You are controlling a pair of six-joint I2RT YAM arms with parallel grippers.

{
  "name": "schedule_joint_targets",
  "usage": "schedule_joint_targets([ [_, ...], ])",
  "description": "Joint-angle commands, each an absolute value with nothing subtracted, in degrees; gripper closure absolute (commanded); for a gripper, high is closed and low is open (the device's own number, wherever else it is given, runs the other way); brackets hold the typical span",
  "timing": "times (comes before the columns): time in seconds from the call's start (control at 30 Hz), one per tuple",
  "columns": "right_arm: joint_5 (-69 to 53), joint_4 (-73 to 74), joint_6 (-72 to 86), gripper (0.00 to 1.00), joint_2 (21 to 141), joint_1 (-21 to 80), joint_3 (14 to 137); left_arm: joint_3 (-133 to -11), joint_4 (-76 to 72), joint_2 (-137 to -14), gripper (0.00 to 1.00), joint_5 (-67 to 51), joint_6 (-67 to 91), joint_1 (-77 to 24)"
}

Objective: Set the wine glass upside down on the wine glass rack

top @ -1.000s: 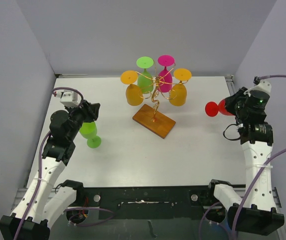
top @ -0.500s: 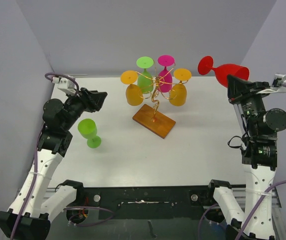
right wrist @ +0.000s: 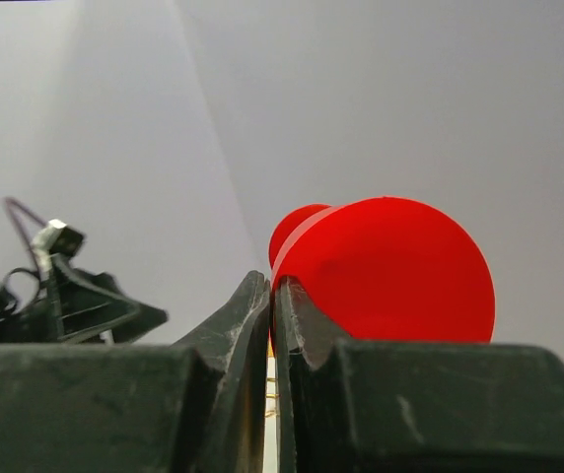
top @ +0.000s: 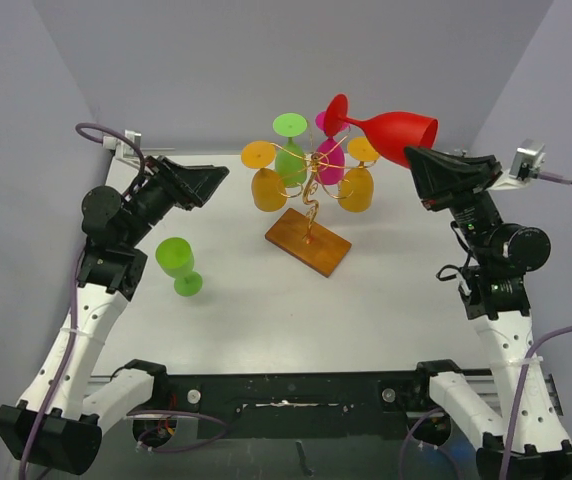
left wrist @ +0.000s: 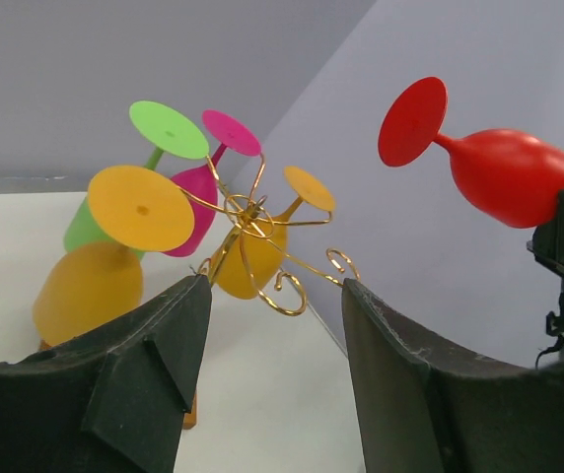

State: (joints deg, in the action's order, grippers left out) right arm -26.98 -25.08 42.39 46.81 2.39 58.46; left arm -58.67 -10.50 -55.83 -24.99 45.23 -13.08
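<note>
The red wine glass [top: 396, 132] lies sideways in the air, its foot [top: 337, 112] pointing left above the top of the wine glass rack [top: 311, 190]. My right gripper [top: 418, 160] is shut on the wall of its bowl at the rim [right wrist: 390, 271]. The rack is gold wire on a brown wooden base [top: 308, 240] and carries several glasses hanging upside down. My left gripper [top: 211, 180] is raised at the left, open and empty, facing the rack [left wrist: 262, 222] and the red glass [left wrist: 504, 175].
A light green glass [top: 177, 262] stands upright on the white table [top: 386, 290], below my left arm. Orange, green and magenta glasses [top: 269, 188] hang on the rack's arms. Grey walls close in the back and sides.
My right arm has lifted the red glass and swung it left, from the table's right side to above the rack. My left gripper rose and opened wider.
</note>
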Motion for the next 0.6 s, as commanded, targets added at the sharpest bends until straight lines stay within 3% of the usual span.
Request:
schedule_joint_targets([
  [0.0,-22.03,-36.10,40.49,1.00,48.86,11.71,58.18,-61.94,-17.59,-57.42,0.45,-28.76,52.37,-13.51],
  [0.2,-9.53,-36.44,27.82,1.00,54.59,31.76,60.22,-56.23,-24.08,-55.54,0.45,-27.11,57.03,-13.54],
  [0.33,-1.05,-36.39,16.19,1.00,60.03,43.32,63.30,-52.21,-23.17,-52.29,0.45,-19.74,57.88,-13.19],
  [0.57,8.37,-39.10,4.27,1.00,68.35,55.13,66.29,-45.39,-26.35,-47.60,0.45,-12.12,63.52,-12.60],
])
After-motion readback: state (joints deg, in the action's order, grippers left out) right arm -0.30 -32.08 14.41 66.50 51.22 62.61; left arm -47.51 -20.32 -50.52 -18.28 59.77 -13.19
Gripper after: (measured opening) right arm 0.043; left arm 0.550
